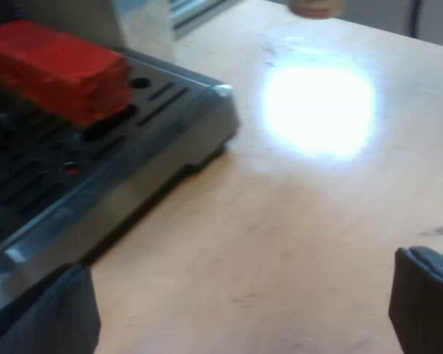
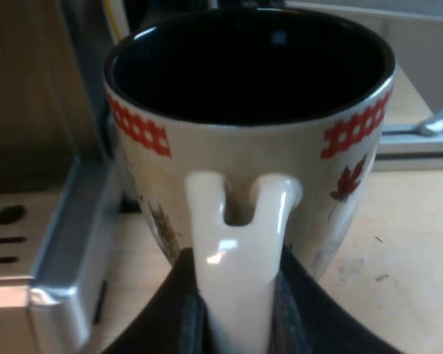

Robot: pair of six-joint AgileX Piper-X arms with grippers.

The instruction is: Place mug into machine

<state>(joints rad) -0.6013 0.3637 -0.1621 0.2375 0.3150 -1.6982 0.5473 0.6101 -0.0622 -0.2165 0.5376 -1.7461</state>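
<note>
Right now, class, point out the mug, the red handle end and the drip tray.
mug (image 2: 247, 147), right wrist view, outer wall below the rim
red handle end (image 1: 55, 66), left wrist view, top face
drip tray (image 1: 144, 173), left wrist view, metal rim

Bare tabletop (image 1: 317, 236) ahead of my left claw (image 1: 240, 310) is wide open; drip tray (image 1: 159, 129) and red handle end (image 1: 59, 66) crowd one side.

Left gripper (image 1: 236, 317) open over the table (image 1: 280, 243), beside the drip tray (image 1: 133, 169) of the espresso machine.
The gripper's two black fingers (image 1: 48, 313) stood wide apart above bare pale wood. From the gripper, the drip tray lay toward ten o'clock, its metal rim edging a dark slotted grille. The red handle end (image 1: 59, 66) hung above that grille, toward eleven o'clock. A bright glare (image 1: 317, 110) lay on the wood toward one o'clock, apart from the tray.
</note>
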